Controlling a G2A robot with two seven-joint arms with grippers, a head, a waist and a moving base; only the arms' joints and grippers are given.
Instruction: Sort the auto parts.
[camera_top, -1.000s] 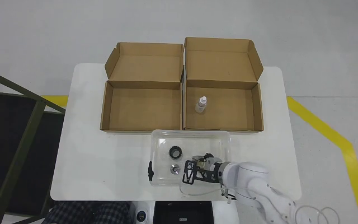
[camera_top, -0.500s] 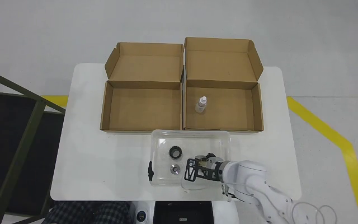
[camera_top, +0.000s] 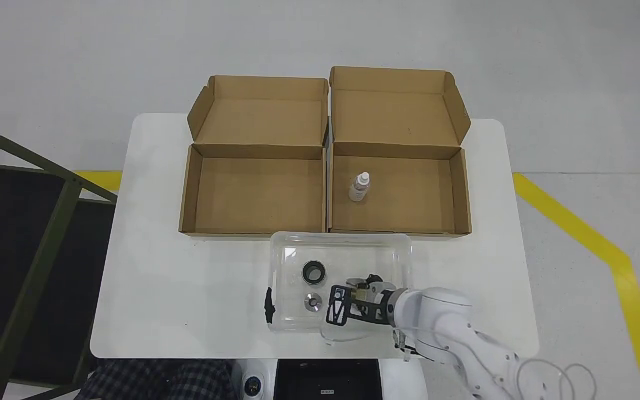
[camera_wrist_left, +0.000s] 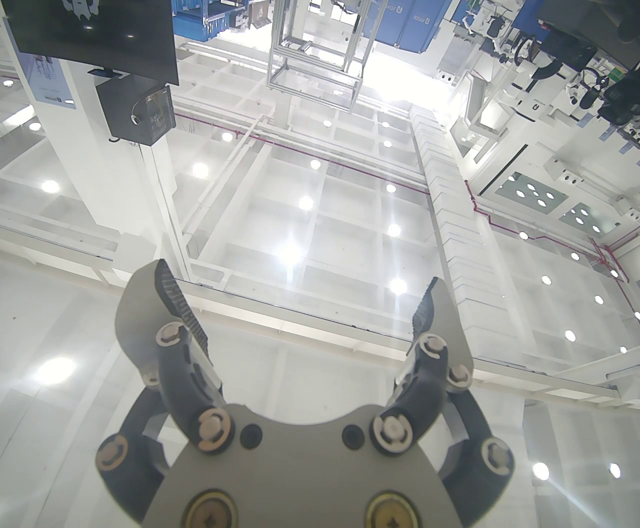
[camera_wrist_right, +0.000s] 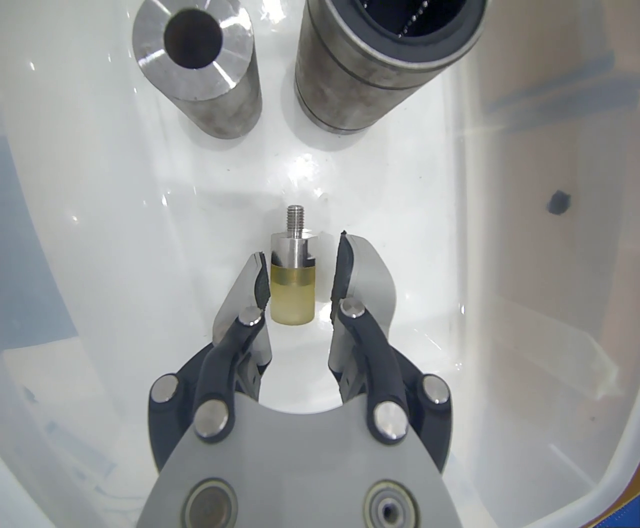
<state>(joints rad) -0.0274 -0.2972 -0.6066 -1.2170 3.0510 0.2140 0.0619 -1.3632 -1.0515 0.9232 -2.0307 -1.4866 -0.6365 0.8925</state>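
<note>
Sorting in progress: the right gripper (camera_wrist_right: 300, 257) hangs low in the bin (camera_top: 340, 237) at the table's (camera_top: 200, 290) 6 o'clock, its jaws apart on either side of a small stud (camera_wrist_right: 292, 285) on the glossy floor. The stud is probably light and stiff, and it may skid. Its yellowish body looks a surer hold than the steel collar. A sleeve (camera_wrist_right: 200, 65) and a bearing (camera_wrist_right: 380, 60), likely heavier, stand toward the bin's 9 o'clock. Open boxes (camera_top: 255, 195) wait at 12 o'clock. The left gripper (camera_wrist_left: 300, 290), spread wide, faces a lit hall ceiling.

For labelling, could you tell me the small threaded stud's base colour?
Small threaded stud: translucent yellow base; clearest in right wrist view.
</note>
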